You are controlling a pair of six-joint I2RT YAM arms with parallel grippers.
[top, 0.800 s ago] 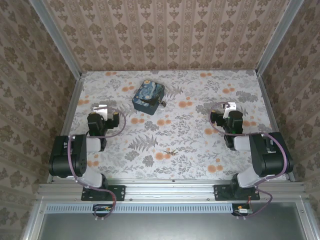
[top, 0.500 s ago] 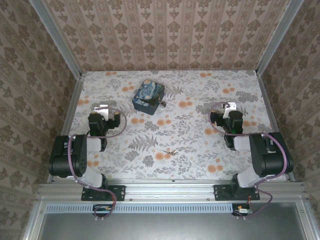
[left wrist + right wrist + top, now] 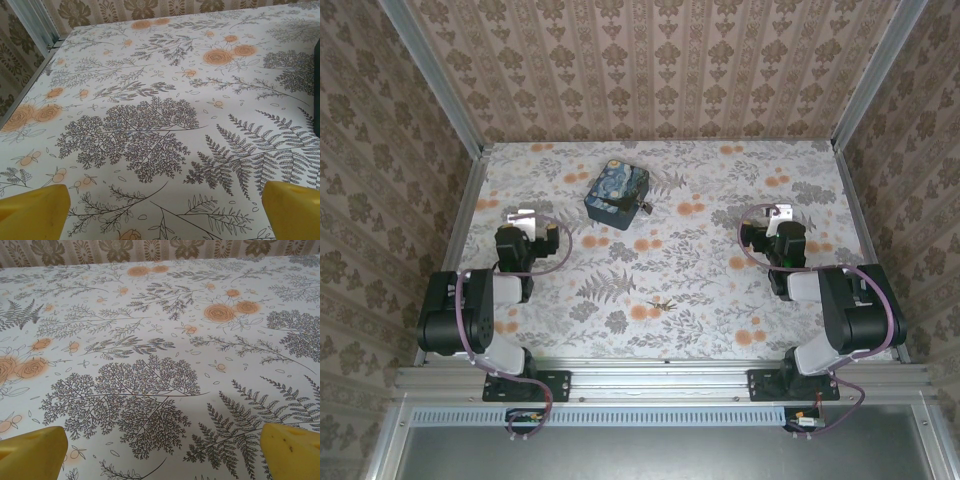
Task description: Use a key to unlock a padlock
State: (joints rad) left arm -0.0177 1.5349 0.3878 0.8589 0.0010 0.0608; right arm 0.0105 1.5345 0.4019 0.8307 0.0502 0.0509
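Top external, padlock (image 3: 644, 206) tiny beside box (image 3: 615, 192), key (image 3: 663, 301) barely distinguishable

Padlock (image 3: 644, 206) at blue box (image 3: 616, 193) edge, key (image 3: 662, 301) well apart

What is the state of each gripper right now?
The left gripper is open, holding nothing.
The right gripper is open, holding nothing.

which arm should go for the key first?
Right, narrowly: the key lies mid-table, slightly nearer the open right gripper. The left gripper, also open, sits a little nearer the padlock.
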